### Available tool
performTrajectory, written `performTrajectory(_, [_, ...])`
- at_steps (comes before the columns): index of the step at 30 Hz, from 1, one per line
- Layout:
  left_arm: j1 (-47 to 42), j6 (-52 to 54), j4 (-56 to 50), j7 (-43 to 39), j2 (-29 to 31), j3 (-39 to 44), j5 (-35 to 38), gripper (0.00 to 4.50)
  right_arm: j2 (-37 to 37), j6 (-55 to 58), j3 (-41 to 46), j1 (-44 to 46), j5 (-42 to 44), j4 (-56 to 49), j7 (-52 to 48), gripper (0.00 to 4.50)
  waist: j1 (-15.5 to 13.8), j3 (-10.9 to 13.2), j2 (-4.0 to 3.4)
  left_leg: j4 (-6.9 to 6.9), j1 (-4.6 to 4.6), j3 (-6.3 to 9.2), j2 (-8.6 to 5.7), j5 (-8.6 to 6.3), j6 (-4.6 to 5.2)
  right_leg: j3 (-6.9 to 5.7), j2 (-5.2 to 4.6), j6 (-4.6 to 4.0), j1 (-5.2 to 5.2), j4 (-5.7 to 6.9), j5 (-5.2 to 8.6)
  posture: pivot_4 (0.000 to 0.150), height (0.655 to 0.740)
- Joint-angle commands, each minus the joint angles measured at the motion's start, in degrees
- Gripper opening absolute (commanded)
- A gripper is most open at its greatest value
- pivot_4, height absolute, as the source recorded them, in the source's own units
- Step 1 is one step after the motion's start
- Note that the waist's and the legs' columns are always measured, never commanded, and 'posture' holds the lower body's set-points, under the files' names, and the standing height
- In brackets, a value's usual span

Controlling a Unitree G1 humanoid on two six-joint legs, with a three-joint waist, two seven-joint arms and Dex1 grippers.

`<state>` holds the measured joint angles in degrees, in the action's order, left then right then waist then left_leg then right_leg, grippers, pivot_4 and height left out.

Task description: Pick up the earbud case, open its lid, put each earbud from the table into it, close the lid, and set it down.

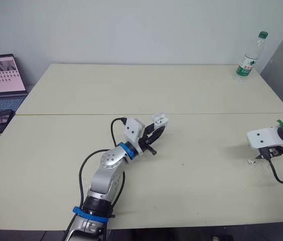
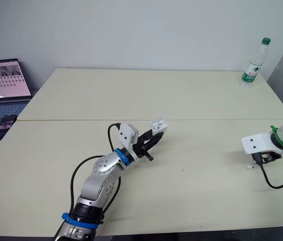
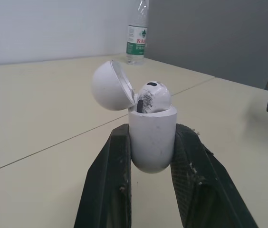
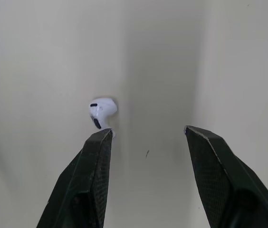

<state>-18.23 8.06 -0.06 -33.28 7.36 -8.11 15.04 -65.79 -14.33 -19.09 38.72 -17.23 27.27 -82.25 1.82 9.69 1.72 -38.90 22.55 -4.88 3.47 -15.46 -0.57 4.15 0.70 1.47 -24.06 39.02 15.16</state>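
Right gripper (image 4: 147, 131) open, small white plastic earbud (image 4: 103, 110) sits off by one finger, so centre before closing; left gripper (image 3: 153, 135) clamps the open-lidded white earbud case (image 3: 152, 152).

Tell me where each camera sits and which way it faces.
Eye views: on the head, facing forward and down over the table; both arms show.
Left wrist view: along the left gripper, clamping the open earbud case.
Right wrist view: down past the open right gripper onto a loose earbud.
Eyes and left wrist share the water bottle.
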Motion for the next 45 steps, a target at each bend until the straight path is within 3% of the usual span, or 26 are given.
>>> performTrajectory(1, [-0.75,-1.61,-1.32,-0.27,-0.13,0.14,-0.05,0.74,-0.29,0.56,1.44,0.13,0.43,-0.44,-0.18,2.50,-0.02,0.00,0.00,0.00,0.00,0.00,0.00,0.00,0.00,0.00,0.00,0.00,0.00,0.00,0.00,0.150,0.7362])
performTrajectory(12, [-0.35,-1.39,-1.89,-0.22,0.14,0.05,-0.03,0.74,-0.59,0.09,1.24,-1.47,-0.65,0.73,1.32,2.50,-0.03,-0.01,-0.01,0.00,0.00,0.00,0.00,0.00,0.00,0.00,0.00,0.00,0.00,0.00,0.00,0.150,0.7362])
performTrajectory(33, [-1.19,-1.90,-0.70,-0.63,-0.21,-0.08,-0.02,0.74,-3.84,8.23,4.71,-8.04,2.92,-8.85,-1.68,2.50,-0.02,-0.04,-0.07,0.00,-0.01,0.03,0.00,0.00,0.00,-0.02,0.01,0.00,0.02,0.02,0.00,0.150,0.7362])
performTrajectory(45, [-1.53,-2.38,-0.03,-0.75,-0.27,-0.13,-0.07,0.74,-2.95,11.59,4.62,-6.19,2.20,-7.15,0.01,2.50,-0.01,-0.05,-0.08,-0.01,-0.01,0.02,-0.01,0.00,0.00,-0.01,0.01,0.01,0.01,0.02,0.00,0.150,0.7362])
